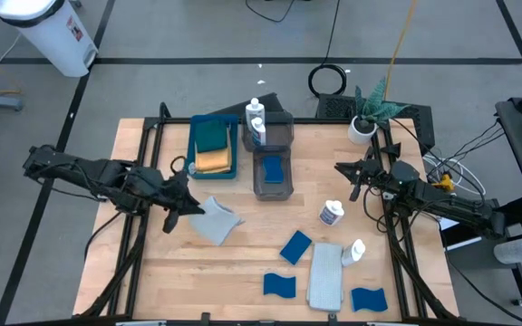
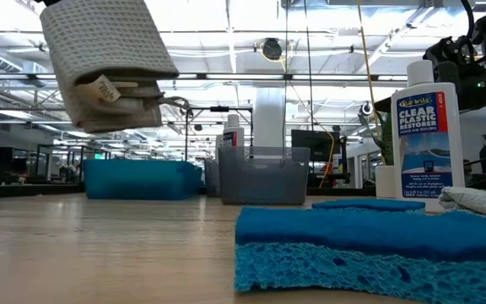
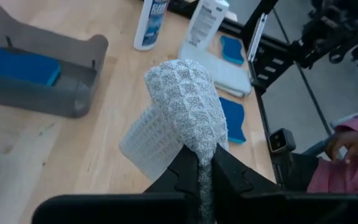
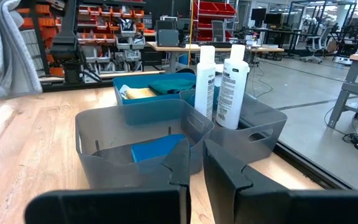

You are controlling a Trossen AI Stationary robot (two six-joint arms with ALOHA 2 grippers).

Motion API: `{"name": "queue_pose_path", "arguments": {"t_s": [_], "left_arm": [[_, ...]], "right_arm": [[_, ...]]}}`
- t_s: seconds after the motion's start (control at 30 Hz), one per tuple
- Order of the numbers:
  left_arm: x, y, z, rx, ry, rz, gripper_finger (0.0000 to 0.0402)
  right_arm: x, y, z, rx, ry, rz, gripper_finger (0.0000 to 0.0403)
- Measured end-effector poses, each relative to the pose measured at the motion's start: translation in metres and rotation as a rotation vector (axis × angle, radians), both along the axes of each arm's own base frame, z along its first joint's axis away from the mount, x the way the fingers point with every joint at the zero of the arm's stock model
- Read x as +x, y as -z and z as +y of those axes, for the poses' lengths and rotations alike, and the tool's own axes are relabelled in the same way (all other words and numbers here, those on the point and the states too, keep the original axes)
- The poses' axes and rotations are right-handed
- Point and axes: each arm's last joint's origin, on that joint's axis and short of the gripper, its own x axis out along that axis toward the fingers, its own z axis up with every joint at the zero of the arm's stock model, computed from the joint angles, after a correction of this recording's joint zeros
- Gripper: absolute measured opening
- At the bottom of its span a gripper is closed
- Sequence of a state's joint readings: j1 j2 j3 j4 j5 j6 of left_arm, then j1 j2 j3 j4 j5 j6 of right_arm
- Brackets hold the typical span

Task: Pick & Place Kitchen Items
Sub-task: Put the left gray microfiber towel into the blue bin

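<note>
My left gripper (image 1: 188,205) is shut on a light grey waffle cloth (image 1: 217,220), which hangs in the air left of the table's middle; it shows as the cloth (image 2: 108,72) high in the low view. At the table's right side, my right gripper (image 1: 347,177) is shut and holds nothing, its fingers (image 4: 185,168) pointing at the grey bins. Two white bottles (image 1: 332,214) (image 1: 355,251), three blue sponges (image 1: 295,246) (image 1: 279,285) (image 1: 369,299) and a second grey cloth (image 1: 326,273) lie on the table's near right part. My left gripper pinches a bunched edge of the grey cloth (image 3: 205,158) between its two fingers (image 3: 185,171). The fingers slant downward from the table's left. Several folded layers spread out beyond the fingertips, and the cloth is lifted clear of the table, slack.
A blue tray (image 1: 193,149) at the back holds a green and an orange cloth. Beside it, one grey bin (image 1: 284,127) holds two bottles and another (image 1: 273,190) holds a blue sponge. A potted plant (image 1: 367,113) stands at the far right. A person's sleeve (image 3: 353,162) shows beyond the table.
</note>
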State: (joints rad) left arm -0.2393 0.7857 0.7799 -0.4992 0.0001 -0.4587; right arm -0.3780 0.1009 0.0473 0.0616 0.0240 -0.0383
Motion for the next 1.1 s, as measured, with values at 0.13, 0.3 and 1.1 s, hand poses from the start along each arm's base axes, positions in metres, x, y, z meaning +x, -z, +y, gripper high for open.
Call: {"name": "queue_pose_path", "arguments": {"t_s": [0.13,0.3,1.1], "left_arm": [[-0.004,-0.003,0.004,0.0,0.02,-0.024,0.0014],[-0.005,-0.002,0.013,0.027,0.003,-0.008,0.0017],[0.014,-0.009,0.064,0.943,-0.228,0.141,0.0014]], "right_arm": [[0.0,0.0,0.0,0.0,0.0,0.0,0.002],[0.0,0.0,0.0,0.0,0.0,0.0,0.002],[0.0,0.0,0.0,0.0,0.0,0.0,0.002]]}}
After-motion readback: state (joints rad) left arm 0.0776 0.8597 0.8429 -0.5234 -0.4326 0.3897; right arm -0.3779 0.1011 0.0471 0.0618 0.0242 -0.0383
